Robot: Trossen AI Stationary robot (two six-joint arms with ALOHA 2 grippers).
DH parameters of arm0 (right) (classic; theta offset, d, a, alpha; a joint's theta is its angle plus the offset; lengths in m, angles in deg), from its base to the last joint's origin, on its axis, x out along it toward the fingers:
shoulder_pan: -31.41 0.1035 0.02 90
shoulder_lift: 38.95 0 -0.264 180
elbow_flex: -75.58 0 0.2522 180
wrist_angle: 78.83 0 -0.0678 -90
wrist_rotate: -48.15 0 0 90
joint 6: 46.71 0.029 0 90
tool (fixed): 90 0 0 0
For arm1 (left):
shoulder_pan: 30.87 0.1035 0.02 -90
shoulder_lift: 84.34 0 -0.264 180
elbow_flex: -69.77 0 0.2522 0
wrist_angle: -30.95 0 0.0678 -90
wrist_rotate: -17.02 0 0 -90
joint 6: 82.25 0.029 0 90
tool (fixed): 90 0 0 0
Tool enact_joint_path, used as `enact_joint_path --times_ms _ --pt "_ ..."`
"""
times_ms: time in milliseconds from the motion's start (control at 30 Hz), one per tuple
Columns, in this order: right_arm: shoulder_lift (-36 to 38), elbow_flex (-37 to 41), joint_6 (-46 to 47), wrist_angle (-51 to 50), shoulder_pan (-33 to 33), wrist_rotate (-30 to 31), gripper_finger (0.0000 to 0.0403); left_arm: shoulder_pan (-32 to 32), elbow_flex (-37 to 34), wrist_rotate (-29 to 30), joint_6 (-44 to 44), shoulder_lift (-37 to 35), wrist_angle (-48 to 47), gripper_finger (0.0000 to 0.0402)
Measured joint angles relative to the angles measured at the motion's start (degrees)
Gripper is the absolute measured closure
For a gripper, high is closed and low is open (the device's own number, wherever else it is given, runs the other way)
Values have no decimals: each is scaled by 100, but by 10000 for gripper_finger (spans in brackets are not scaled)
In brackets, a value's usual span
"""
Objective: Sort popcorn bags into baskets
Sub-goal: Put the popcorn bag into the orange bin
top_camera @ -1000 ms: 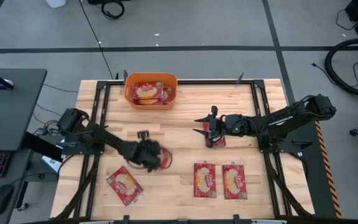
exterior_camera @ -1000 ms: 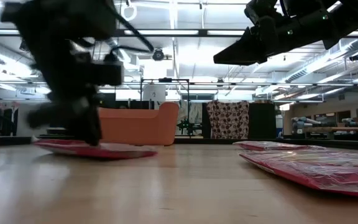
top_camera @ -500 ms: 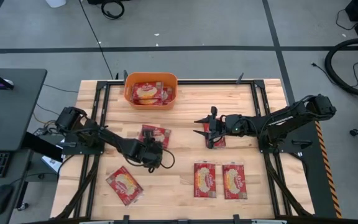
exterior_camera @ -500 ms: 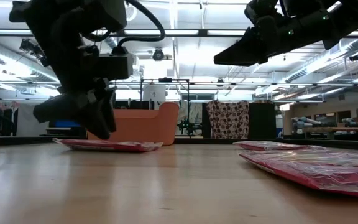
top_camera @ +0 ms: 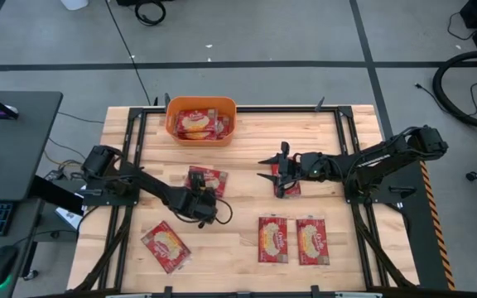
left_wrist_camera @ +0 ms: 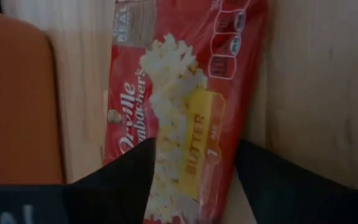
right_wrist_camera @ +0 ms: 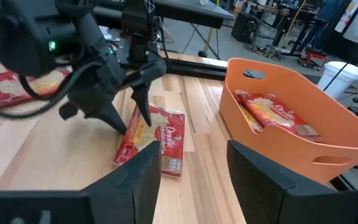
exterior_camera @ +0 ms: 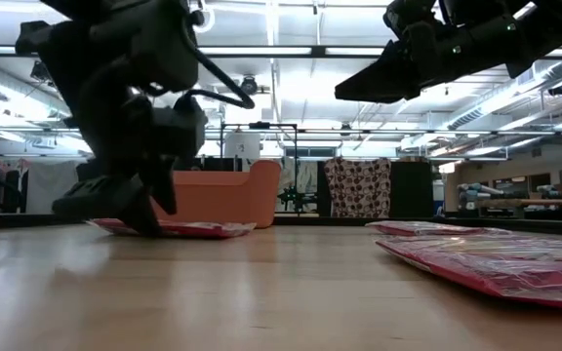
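A: Left end effector (top_camera: 200, 200): splayed open, nothing gripped, tips lowered astride one end of a popcorn bag (top_camera: 205, 178) that lay flat on the table (top_camera: 247, 141).

B: Agreed. Looked, from the left wrist view, as though one finger sat over the packet's print rather than clear of its edge. Risked catching only a fold of film, or pressing the bag down instead of closing around it.

A: Could also have skidded the flat packet along the wood on closing; offered little edge to bite on.

B: And the basket (top_camera: 172, 124)?

A: Stood near, at the table's far edge, already loaded with bags (top_camera: 199, 122). Might have left a new one propped on the wall or draped over the rim if let go off-centre.

B: Counted more packets at the front: a single one (top_camera: 166, 246) on the left, a pair (top_camera: 274, 238) side by side nearer the middle. Lay well apart from the grasp, so judged unlikely to foul it.

A: Right end effector (top_camera: 272, 170): spread open too, empty, poised above another bag (top_camera: 291, 189). Could have crossed the left arm's path if sent to the basket at the same time.
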Motion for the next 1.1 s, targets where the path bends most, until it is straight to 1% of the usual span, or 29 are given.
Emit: enact_joint_path --times_ms 67,133,233,333,367,400,467,533,633,833,967,1100 --pt "0 0 -4 -8 2 -2 215 0 23 66 65 104 0 198" --pt "0 0 -3 12 2 -12 215 0 21 28 159 174 7 229" --pt "0 0 -2 24 2 -35 215 -3 19 -81 194 201 -37 291" --pt "0 0 -4 27 2 -52 215 17 12 -132 194 213 -74 365" --pt "0 0 -2 27 2 -72 215 17 24 -128 194 205 -122 381" --pt "0 0 -2 23 2 -87 215 21 34 -153 193 182 -147 389" --pt "0 0 -2 25 2 -90 215 24 116 -188 194 140 -255 391" --pt "0 0 -2 23 2 -90 215 31 278 -176 200 44 -576 393" --pt "0 0 -2 25 2 -92 215 95 591 43 208 -157 -1199 397" --pt "0 0 0 23 2 -92 215 376 1219 822 246 -542 -2302 398" --pt "0 0 0 25 2 -94 215 688 1710 1285 440 -750 -3006 399" --pt "0 0 0 29 2 -94 215 1119 2055 1824 810 -952 -3306 400"
